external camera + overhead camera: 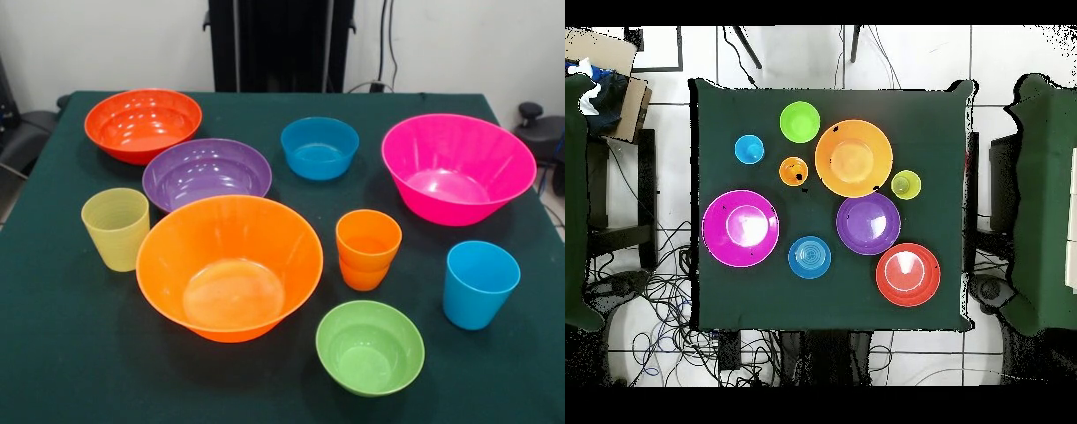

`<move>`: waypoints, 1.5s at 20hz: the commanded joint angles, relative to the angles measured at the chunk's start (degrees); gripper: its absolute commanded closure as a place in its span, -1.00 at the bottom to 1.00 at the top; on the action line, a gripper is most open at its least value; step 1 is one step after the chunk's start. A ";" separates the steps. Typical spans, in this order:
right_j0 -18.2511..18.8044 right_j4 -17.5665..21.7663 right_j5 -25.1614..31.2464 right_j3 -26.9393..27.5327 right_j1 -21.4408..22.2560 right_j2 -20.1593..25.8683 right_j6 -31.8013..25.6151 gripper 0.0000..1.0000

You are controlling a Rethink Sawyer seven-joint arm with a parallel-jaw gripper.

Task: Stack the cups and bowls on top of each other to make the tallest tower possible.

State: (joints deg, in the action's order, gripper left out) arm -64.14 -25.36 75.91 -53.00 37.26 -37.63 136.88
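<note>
All vessels stand apart and upright on the green table [53, 353]; no tower stands. The large orange bowl [229, 265] [853, 157] is in the middle, with the purple bowl [207, 172] [868, 223] and the red-orange bowl [143, 124] [908, 274] beside it. The hot pink bowl [457, 166] [740, 228], blue bowl [320, 147] [809, 257] and lime green bowl [370, 346] [799, 121] lie around them. The ribbed yellow-green cup [116, 228] [906, 184], orange cup [367, 249] [793, 171] and sky blue cup [478, 283] [749, 149] stand among them. No plain yellow cup shows. The gripper is out of view.
The black pedestal [281, 44] stands behind the table's far edge. Dark chairs [1035, 200] flank the table. Cables [655, 300] lie on the tiled floor, and a cardboard box [610, 85] sits beside one chair.
</note>
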 commanded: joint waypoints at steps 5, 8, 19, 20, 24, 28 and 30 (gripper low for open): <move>1.36 1.24 3.47 -4.00 -1.80 5.08 11.39 1.00; 1.43 1.25 3.49 -4.06 -1.80 5.10 11.30 1.00; 2.13 0.12 3.70 -1.78 -2.98 5.47 12.91 1.00; 2.21 0.09 4.07 -1.56 -2.93 5.41 12.81 1.00; 2.97 0.00 6.32 -0.34 -2.62 5.27 11.97 1.00; 4.09 -0.27 8.13 1.03 -2.42 5.44 11.21 1.00; 4.62 -0.38 9.01 1.84 -2.51 5.44 10.96 1.00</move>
State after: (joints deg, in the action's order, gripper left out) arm -62.84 -25.95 76.87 -52.13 36.89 -37.63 136.88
